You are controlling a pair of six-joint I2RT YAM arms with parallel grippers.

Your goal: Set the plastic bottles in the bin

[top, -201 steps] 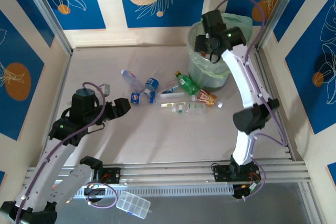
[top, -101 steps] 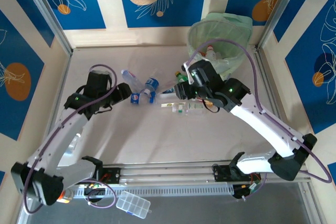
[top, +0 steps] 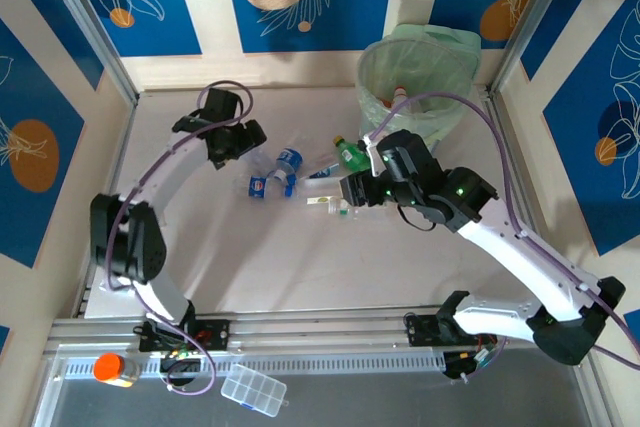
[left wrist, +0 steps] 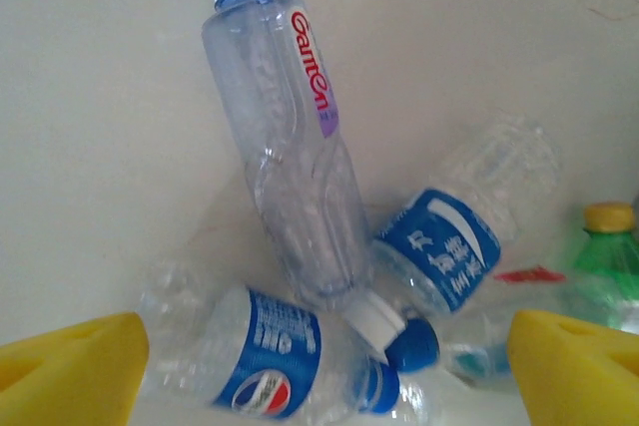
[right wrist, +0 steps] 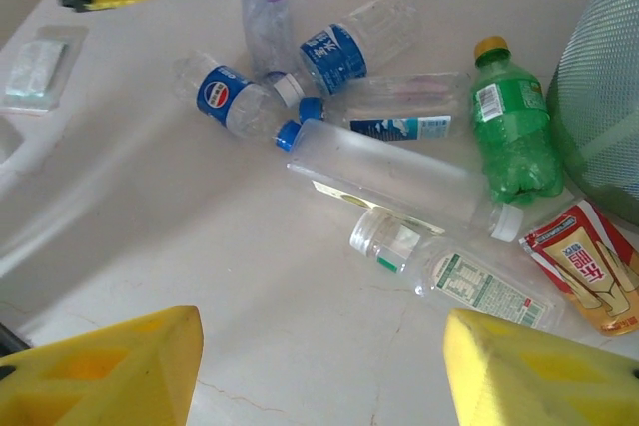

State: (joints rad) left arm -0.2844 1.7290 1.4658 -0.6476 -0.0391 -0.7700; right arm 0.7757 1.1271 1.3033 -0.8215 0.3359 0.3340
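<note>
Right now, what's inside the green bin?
The bin holds a thin bag and at least one clear bottle with a red cap, near the rim. Whatever lies deeper is hidden by the bag and wall.

Not much readable here tbh. The tall clear bottle (left wrist: 290, 167) with the white cap says "Ganten" in red down its side. The crushed bottle (left wrist: 265, 366) lying below it has a blue label with the Pepsi globe logo. The stubby bottle (left wrist: 449, 236) beside them has a blue label with white Chinese characters, which I can't make out. The red and gold pack (right wrist: 584, 266) has Chinese characters too. The small print on the green bottle (right wrist: 509, 132) and the white-labelled bottle (right wrist: 469, 281) is too tiny to read.
</note>
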